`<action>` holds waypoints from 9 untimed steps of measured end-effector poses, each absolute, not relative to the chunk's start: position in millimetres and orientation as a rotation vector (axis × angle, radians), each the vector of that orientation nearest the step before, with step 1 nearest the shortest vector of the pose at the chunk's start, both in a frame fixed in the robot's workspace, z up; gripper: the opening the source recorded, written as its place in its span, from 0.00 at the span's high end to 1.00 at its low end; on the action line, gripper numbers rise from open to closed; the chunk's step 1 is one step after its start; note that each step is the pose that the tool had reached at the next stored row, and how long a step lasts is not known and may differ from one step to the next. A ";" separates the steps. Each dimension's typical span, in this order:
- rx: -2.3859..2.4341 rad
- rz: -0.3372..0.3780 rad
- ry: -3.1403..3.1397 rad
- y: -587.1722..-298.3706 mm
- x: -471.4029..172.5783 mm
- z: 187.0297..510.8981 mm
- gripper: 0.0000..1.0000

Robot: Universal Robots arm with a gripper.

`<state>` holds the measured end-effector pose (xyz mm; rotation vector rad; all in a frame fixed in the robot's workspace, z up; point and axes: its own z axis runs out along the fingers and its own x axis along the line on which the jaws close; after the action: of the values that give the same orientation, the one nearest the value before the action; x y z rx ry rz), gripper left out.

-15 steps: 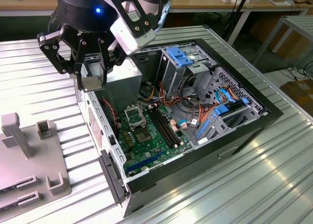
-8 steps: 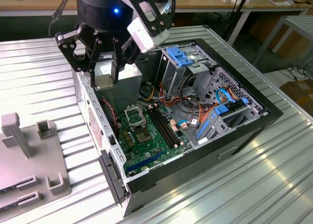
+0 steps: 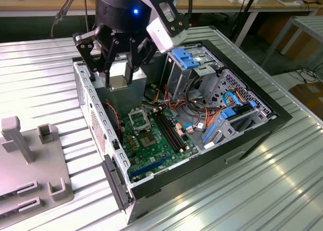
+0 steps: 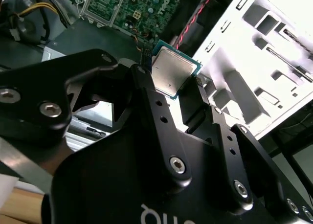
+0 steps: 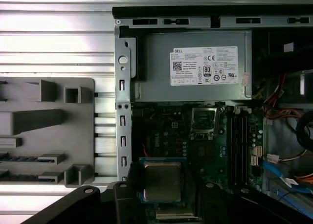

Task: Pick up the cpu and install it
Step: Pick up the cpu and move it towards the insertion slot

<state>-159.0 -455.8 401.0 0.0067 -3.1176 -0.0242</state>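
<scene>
The cpu (image 4: 170, 70) is a small flat square chip with a silver-grey top and a green rim, and my gripper (image 4: 171, 78) is shut on it, one black finger on each side. In the first wrist view the cpu (image 5: 161, 180) hangs over the green motherboard (image 5: 168, 136) near the case wall, short of the open silver socket frame (image 5: 204, 119). In the exterior view my gripper (image 3: 119, 72) hovers above the open computer case, over its back left part, higher than the socket frame (image 3: 138, 120) and to its left.
The case's metal side wall (image 3: 93, 110) runs close beside the gripper. A grey power supply (image 5: 195, 62), black memory slots (image 3: 169, 130), loose cables (image 3: 197, 115) and a blue-topped drive cage (image 3: 184, 57) crowd the case. A grey fixture tray (image 3: 30, 160) lies on the ribbed table.
</scene>
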 end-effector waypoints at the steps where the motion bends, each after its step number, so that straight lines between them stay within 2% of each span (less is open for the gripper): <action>1: 0.006 -0.024 -3.118 -455.7 -156.5 400.9 0.53; 9: 0.001 -0.023 -3.118 -455.7 -132.3 400.2 0.53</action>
<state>-132.3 -455.7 400.2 0.0009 -3.1179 -0.0227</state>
